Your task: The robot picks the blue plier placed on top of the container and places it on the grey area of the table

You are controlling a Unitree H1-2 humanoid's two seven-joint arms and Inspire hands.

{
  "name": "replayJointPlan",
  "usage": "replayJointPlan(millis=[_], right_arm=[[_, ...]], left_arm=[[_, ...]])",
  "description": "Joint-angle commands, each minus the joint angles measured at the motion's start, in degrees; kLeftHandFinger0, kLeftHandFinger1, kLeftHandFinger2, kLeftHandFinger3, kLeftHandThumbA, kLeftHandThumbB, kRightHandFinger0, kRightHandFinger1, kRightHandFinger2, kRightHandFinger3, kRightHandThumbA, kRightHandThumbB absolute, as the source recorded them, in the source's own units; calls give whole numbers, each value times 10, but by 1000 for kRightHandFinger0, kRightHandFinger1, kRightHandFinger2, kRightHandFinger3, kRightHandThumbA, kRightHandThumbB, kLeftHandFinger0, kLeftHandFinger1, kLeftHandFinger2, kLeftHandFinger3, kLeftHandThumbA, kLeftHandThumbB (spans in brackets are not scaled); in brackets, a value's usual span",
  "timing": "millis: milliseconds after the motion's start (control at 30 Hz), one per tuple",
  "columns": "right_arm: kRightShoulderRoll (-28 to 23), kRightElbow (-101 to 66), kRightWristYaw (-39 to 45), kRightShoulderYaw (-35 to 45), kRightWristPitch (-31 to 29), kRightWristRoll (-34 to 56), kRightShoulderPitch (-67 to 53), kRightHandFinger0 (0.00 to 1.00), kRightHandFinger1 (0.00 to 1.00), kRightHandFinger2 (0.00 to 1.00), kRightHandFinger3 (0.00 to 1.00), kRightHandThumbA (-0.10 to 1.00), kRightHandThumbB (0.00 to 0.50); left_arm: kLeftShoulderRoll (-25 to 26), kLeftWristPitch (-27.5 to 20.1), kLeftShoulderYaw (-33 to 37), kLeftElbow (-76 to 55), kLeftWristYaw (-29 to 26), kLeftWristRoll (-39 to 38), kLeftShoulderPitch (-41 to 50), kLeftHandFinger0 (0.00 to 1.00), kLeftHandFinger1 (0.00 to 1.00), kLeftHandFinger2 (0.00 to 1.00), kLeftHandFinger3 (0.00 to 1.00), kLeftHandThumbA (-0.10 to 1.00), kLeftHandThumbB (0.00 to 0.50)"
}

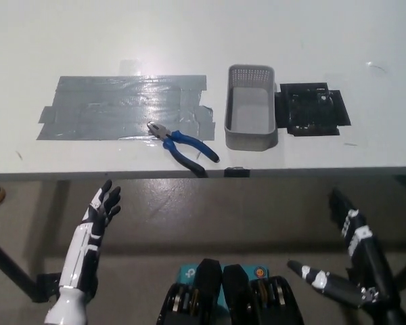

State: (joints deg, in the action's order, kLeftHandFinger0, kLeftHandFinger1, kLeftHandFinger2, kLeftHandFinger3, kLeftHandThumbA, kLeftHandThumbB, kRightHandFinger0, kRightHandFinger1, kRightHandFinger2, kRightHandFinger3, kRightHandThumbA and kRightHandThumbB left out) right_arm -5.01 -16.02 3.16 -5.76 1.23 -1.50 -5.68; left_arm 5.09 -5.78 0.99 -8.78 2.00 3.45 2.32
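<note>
the pliers [183, 144] lie flat on the table [189, 40], jaws toward ten o'clock resting on the lower right edge of the grey tape patch [125, 105], blue handles trailing toward four o'clock onto bare white tabletop near the front edge. the grey basket [251, 116] sits just beside them at three o'clock and shows nothing inside. a black patch [311, 108] lies flat just beyond the basket, again at three o'clock.

judging by this, the carrying looks done: the tool is off the basket and its head is on the grey area, though the handles overhang that patch, so the placement is only partly inside it. nothing holds the pliers.

the left hand [103, 206] hangs below the table edge at seven o'clock, fingers spread and holding nothing. the right hand [348, 261] is low at five o'clock, well clear of the table, fingers splayed apart and likewise bare. what seems left is at most a nudge to bring the handles fully onto the tape.
</note>
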Motion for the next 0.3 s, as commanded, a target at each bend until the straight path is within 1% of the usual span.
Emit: replayJointPlan(millis=[0,33,167,267], right_arm=[[6,17,13,-5,-64,18,-5,1000,1000,1000,1000,935,44],[6,26,14,-7,-64,13,-6,1000,1000,1000,1000,948,69],[5,44,17,-11,-71,10,-4,1000,1000,1000,1000,948,69],[4,52,18,-12,-77,8,-4,1000,1000,1000,1000,941,85]], left_arm=[[5,-9,-8,-24,4,-17,13,1000,1000,1000,1000,1000,0],[4,-7,-9,-26,4,-18,17,1000,1000,1000,1000,1000,0],[-1,-3,-12,-31,2,-21,24,1000,1000,1000,1000,1000,0],[-1,-6,-12,-33,3,-21,31,1000,1000,1000,1000,1000,1]])
